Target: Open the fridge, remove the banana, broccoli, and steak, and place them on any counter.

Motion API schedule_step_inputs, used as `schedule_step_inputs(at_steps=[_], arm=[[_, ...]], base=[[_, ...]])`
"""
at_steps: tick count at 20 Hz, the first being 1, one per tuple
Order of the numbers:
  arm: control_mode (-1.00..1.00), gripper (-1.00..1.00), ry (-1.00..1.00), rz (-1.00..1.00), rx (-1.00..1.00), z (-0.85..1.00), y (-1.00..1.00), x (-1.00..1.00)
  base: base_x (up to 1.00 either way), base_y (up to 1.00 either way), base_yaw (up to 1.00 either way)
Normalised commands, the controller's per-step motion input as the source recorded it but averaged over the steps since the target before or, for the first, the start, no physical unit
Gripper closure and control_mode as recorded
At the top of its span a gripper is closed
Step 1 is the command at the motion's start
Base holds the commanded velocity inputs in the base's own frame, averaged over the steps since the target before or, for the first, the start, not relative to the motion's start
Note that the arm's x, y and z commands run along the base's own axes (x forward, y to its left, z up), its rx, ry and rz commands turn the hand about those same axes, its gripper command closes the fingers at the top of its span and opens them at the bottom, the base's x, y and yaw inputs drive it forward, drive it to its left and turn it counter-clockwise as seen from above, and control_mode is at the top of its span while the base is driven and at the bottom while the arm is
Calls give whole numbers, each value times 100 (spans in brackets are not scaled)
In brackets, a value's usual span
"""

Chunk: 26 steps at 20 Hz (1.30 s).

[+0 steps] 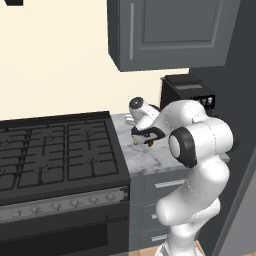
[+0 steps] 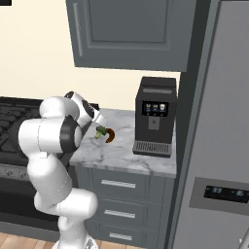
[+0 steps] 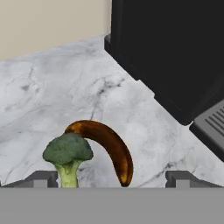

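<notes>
Hand: the hand hung low over the desk, its two dark fingertips standing wide apart with nothing clamped between them.
Broccoli: the broccoli stood upright just beside the left fingertip, dark green head on a paler stalk, resting on the marble.
Banana: the banana, browned and curved, lay flat on the desk, arching from behind the broccoli toward the hand.
Desk: the white-grey marbled desk carried both items near its front left part.
Coffee machine: a black coffee machine stood to the right of both items on the desk.
Fridge: the grey fridge stood beside the desk, doors closed.
</notes>
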Motion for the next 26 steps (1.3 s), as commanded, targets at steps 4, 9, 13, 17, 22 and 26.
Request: schedule_step_inputs(at_steps=[4,9,13,17,22,26], arm=[[-100,-100,-31,4,0,100,0,-100],[-100,-100,-3,8,3,100,-3,-100],[-100,-100,28,10,7,100,-6,-86],[-100,-100,42,6,6,100,-13,-47],[-100,-100,33,0,0,64,-7,-59],[-100,-100,7,0,0,17,-2,-100]], base=[[0,0,0],[0,0,0],[0,0,0],[0,0,0],[0,0,0],[0,0,0]])
